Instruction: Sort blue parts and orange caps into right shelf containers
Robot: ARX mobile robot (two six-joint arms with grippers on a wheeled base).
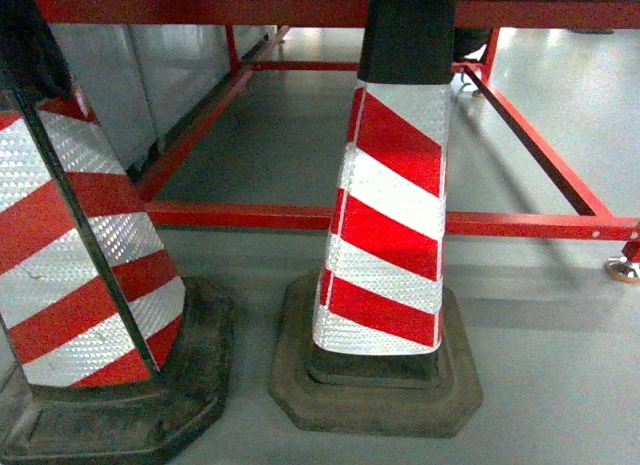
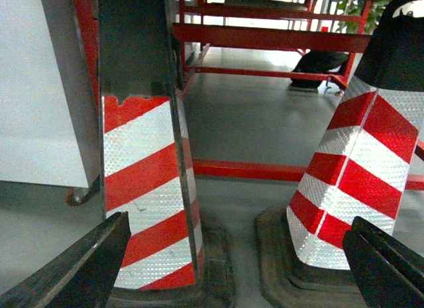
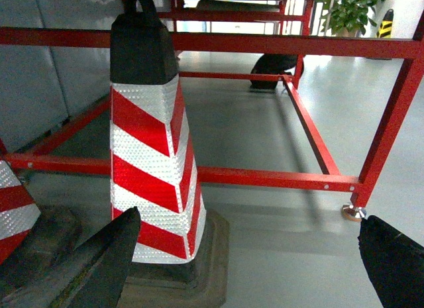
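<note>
Before the red frame, two striped cones, both hands empty, spread

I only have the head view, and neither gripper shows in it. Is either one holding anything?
Observer: No. The left gripper is open and empty, and it faces two red-and-white striped traffic cones.
Operator: And the right one?
Observer: The right gripper is open too, with nothing between its fingers.
Operator: Do the wrist views show any blue blocks, orange caps or blue crates?
Observer: None show. The right wrist view shows a green potted plant and a yellow-and-black striped post beyond the red metal frame.
</note>
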